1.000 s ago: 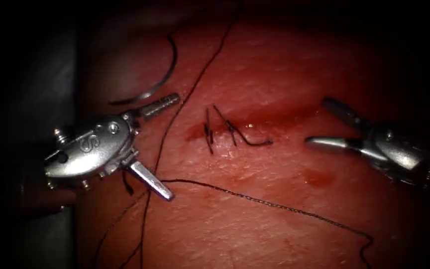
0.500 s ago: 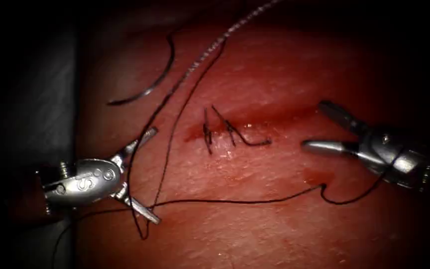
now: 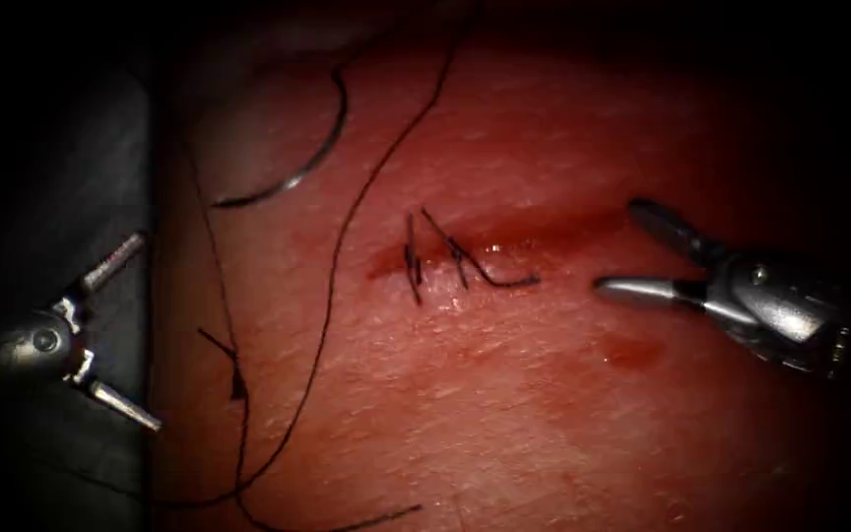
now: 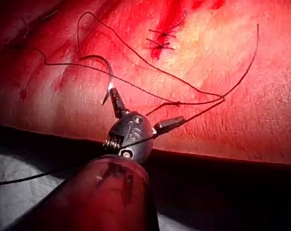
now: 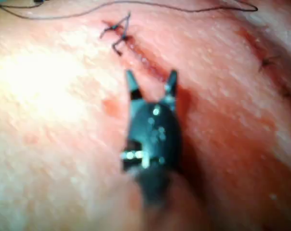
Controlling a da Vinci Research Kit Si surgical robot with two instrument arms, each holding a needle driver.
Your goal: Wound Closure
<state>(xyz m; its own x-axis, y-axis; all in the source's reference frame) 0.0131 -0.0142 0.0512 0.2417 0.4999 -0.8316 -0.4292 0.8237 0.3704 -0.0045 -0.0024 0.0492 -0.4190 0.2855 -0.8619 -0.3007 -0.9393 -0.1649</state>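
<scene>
Endoscope view: both tools empty, needle loose on tissue

Left tool (image 3: 120, 340) sat off the tissue (image 3: 544, 414) edge, jaws apart, holding nothing. Right tool (image 3: 615, 248) hovered right of the cut (image 3: 475, 251), jaws apart, empty. Needle (image 3: 297, 148) lay free, upper left, not in tissue; thread (image 3: 332, 286) slack, likely parked.

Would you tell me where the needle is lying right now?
In the endoscope view the needle lies free on the tissue, left of the cut, above the open left tool.
</scene>
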